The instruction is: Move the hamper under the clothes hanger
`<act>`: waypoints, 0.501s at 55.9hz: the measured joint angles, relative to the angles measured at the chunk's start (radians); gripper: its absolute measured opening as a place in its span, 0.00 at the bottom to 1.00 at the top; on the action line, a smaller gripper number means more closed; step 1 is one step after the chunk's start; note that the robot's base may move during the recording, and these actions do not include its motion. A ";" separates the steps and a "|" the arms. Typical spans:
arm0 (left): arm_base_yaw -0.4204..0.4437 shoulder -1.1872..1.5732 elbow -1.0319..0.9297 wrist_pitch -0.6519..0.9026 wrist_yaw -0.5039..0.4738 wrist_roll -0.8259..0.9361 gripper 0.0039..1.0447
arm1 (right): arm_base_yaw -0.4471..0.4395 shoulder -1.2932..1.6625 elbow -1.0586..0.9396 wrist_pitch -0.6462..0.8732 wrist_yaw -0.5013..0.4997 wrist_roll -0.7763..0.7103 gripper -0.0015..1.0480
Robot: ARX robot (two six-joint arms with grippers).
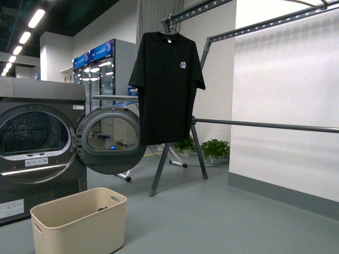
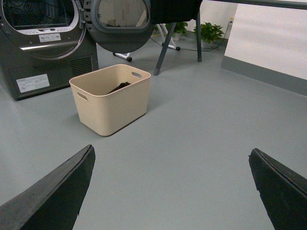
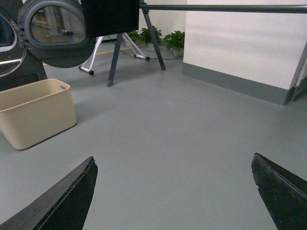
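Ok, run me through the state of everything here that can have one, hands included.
hamper: upright near the dryer, dark item inside, unheld, not under the clothes hanger.
dryer door: swung wide open.
black T-shirt: hanging from the clothes hanger's top rail.
clothes hanger: set up, standing.
left hand: open, empty.
right hand: open, empty.
ceiling lights: on.

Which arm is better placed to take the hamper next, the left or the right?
Left, probably. The hamper stands left of centre in the front view. The open left gripper faces it whole; the right gripper, also open, catches only part of it at its view's edge.
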 joint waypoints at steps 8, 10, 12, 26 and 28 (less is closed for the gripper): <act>0.000 0.000 0.000 0.000 0.000 0.000 0.94 | 0.000 0.000 0.000 0.000 0.000 0.000 0.92; 0.000 0.000 0.000 0.000 0.000 0.000 0.94 | 0.000 0.000 0.000 0.000 0.000 0.000 0.92; 0.000 0.000 0.000 0.000 -0.001 0.000 0.94 | 0.000 0.000 0.000 0.000 -0.003 0.000 0.92; 0.000 -0.001 0.000 0.000 0.001 0.000 0.94 | 0.000 0.000 0.000 0.000 0.001 0.000 0.92; 0.000 0.000 0.000 0.000 0.000 0.000 0.94 | 0.000 0.000 0.000 0.000 0.001 0.000 0.92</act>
